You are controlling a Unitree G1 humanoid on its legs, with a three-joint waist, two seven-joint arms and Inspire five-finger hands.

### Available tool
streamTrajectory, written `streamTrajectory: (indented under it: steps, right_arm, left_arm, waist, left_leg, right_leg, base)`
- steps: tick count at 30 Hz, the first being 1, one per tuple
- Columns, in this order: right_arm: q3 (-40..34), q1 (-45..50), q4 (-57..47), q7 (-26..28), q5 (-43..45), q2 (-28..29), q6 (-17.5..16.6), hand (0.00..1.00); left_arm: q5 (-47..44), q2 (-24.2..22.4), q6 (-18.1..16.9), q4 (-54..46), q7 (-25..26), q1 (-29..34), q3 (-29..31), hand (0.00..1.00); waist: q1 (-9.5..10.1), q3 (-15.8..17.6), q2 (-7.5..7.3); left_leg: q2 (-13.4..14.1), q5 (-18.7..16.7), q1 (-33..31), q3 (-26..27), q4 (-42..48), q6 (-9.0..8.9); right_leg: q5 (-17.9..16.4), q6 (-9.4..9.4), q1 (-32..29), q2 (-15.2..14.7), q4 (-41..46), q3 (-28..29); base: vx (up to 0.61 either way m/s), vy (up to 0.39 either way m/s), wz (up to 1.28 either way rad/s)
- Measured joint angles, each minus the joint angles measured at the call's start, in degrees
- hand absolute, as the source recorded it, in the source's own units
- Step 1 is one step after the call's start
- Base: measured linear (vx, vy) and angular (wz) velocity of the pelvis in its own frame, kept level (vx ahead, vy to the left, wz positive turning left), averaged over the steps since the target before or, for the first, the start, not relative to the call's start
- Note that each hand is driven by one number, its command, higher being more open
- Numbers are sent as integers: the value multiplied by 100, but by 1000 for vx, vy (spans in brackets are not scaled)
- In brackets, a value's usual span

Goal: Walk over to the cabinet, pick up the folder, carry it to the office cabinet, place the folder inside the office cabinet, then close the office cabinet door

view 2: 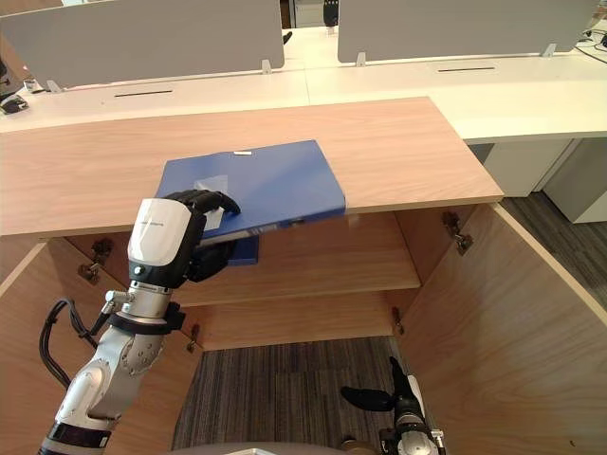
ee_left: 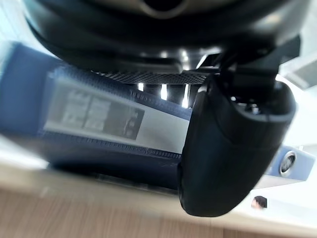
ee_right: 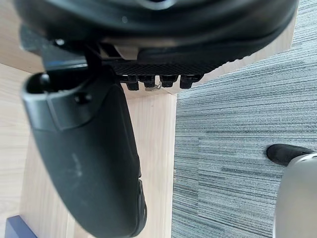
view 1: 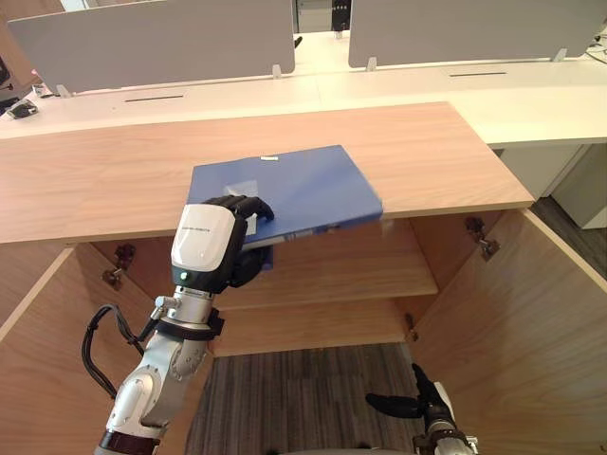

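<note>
A blue folder (view 1: 303, 185) lies flat on the wooden cabinet top (view 1: 95, 180), its near edge sticking out past the cabinet's front. My left hand (view 1: 213, 246) is shut on the folder's near left corner, fingers curled over the cover and thumb (ee_left: 233, 148) under it. Its labelled spine (ee_left: 99, 114) shows close up in the left wrist view. Low down over the carpet, my right hand (view 1: 417, 403) hangs open and holds nothing.
Below the top, the cabinet stands open, with another blue folder on the wooden shelf (view 1: 351, 265) inside. Its right door (view 1: 531, 322) and left door (view 1: 38, 360) swing out toward me. White desks with grey dividers (view 1: 152, 38) stand behind. Grey carpet (view 1: 303, 389) lies between the doors.
</note>
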Motion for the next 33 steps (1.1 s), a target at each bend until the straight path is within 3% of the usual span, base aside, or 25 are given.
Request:
streamTrajectory:
  steps: [8, 14, 21, 24, 28, 33]
  right_arm:
    - [-353, 38, -370, -9, 221, 103, 5, 100]
    - [-448, 209, -1906, -123, 628, 407, -7, 100]
    - [-435, 358, -4393, -128, 1350, 819, -256, 100]
    - [-435, 445, -5465, -99, 1614, 863, -389, 100]
    - [-437, 406, -6466, 41, 2023, 843, -602, 100]
    - [-420, -44, -6863, 203, 2419, 454, -700, 100]
  left_arm:
    - [-208, -302, 2, -192, -184, 179, 87, 0]
    - [-1202, -768, -224, -1456, -402, 683, -150, 0]
    - [-2916, -1118, -604, -2341, -515, 691, -488, 0]
    - [-4234, -1235, -731, -2645, -635, 706, -485, 0]
    - [-6183, -1354, -876, -2763, -1230, 715, -476, 0]
    - [-7703, -1313, -764, -2728, -1889, 847, -469, 0]
  waist:
    - [-1, 8, -40]
    - [6, 40, -92]
    - [-12, 48, -99]
    - [-10, 50, -101]
    - [-14, 94, -114]
    - [-38, 182, -148]
  left_leg:
    - [6, -12, 6, 73, -1, 4]
    - [10, -65, -7, 119, 29, 3]
    - [13, -179, -7, 244, 123, 24]
    - [26, -282, 5, 336, 232, 20]
    - [26, -357, 109, 444, 279, 22]
    - [23, -440, 106, 527, 410, 42]
  right_leg:
    - [41, 3, -14, 17, -56, 97]
    - [43, 4, -39, 22, -62, 139]
    - [47, 9, -71, 23, -61, 293]
    - [47, 9, -59, 24, -60, 388]
    - [47, 10, 13, 24, -60, 492]
    - [62, 34, 18, 14, -60, 595]
  base:
    - [-6, -4, -6]
    - [-2, -6, -4]
    - [14, 1, -10]
    - [20, 10, -15]
    - [-5, 5, -13]
    - [-32, 0, -10]
